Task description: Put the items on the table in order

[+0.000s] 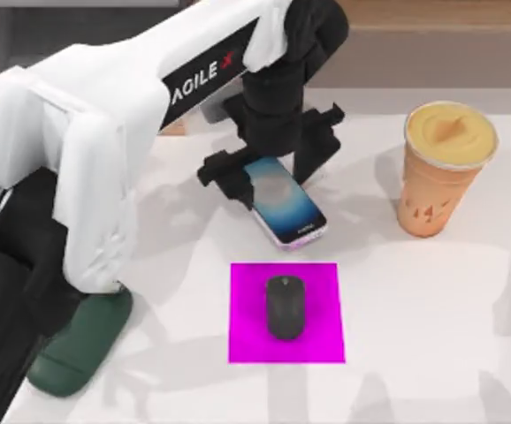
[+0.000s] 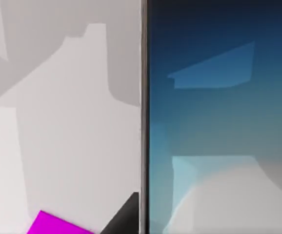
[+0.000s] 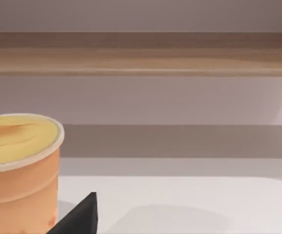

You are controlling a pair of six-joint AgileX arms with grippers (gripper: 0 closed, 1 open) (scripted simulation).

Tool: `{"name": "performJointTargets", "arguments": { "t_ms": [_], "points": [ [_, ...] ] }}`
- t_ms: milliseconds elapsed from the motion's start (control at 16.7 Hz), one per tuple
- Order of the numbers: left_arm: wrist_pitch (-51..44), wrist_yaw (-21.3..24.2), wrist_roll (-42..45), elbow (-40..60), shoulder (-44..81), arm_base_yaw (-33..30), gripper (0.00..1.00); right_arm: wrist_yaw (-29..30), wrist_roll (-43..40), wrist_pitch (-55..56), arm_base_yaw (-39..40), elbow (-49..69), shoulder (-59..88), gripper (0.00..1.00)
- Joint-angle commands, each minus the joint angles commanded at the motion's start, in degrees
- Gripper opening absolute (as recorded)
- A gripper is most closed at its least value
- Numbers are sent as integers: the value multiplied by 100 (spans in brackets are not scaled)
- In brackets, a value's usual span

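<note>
Smartphone (image 1: 286, 205) is the item in play, but start at the near edge of the counter (image 1: 432, 353): the dark green phone stand (image 1: 79, 349) sits at the near left corner, partly under the left arm, waiting empty, and my read is that the phone is meant to end up there. Just beyond, near the middle, the black mouse (image 1: 284, 306) rests squarely on the magenta pad (image 1: 247, 336), so that pairing already looks settled. Further back, the left gripper (image 1: 269, 163) reaches across from the left and has its two black fingers set on either side of the phone's far end, closed against its edges; the phone angles toward the pad with its glowing screen up. The left wrist view has that screen (image 2: 219, 122) pressed close, its edge running straight up the frame, which fits a firm pinch on the sides. Off to the right, well apart from the phone, the orange cup (image 1: 441, 168) stands upright with its yellow drink showing. Right gripper: its state I cannot tell. Farthest back runs the wooden shelving (image 3: 141, 53).
</note>
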Motion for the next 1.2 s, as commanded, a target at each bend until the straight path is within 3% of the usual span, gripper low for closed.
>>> {"name": "performJointTargets", "arguments": {
  "t_ms": [420, 960, 1200],
  "points": [
    [902, 451, 1678, -2351, -2758, 695, 0, 0, 0, 0, 0, 0, 0, 100],
    [2708, 1235, 4907, -7439, -9083, 2128, 0, 0, 0, 0, 0, 0, 0, 100],
    [3469, 1535, 6230, -9495, -11351, 2743, 0, 0, 0, 0, 0, 0, 0, 100]
  ]
}}
